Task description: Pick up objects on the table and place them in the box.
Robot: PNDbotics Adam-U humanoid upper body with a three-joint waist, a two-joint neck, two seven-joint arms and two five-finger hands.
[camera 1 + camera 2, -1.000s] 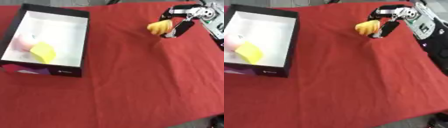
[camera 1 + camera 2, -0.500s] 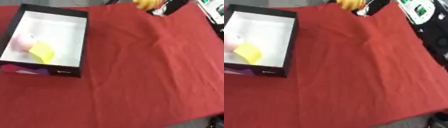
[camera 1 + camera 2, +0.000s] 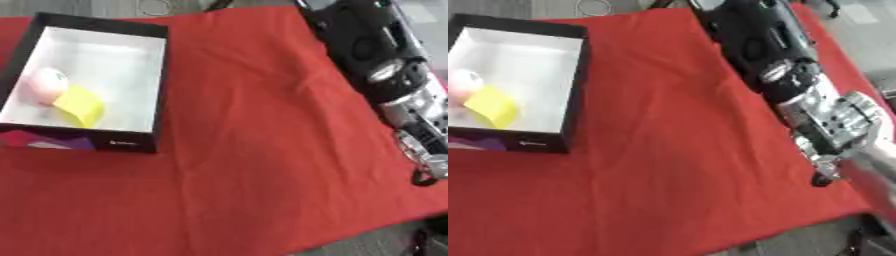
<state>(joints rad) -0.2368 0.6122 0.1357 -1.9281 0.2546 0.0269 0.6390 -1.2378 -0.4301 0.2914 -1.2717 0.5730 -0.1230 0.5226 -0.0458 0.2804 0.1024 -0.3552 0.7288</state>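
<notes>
Reaching Arm Above Red Tabletop, Box At Left

Starting nearest: red cloth [image 3: 262, 165] over the tabletop [image 3: 411, 235], wrinkled, bare across the whole middle and near stretch; near edge slanting up toward the right, grey floor beyond the corner. Along the right side, the robot's right arm [image 3: 798, 85], black with silver joints, stretched from lower right toward the far edge. Right hand out of sight past the top of both views, so fingers cannot be told; left hand nowhere in either view. At the left, the black box [image 3: 159, 90] with a white inside, well apart from the arm, its near wall carrying a small pale label too blurred to read and a purple patch at the near left corner. Inside, by the near wall: a yellow object [image 3: 80, 105], and just beyond and touching it, a pink rounded object [image 3: 45, 85]. Remaining floor of the box bare white.
</notes>
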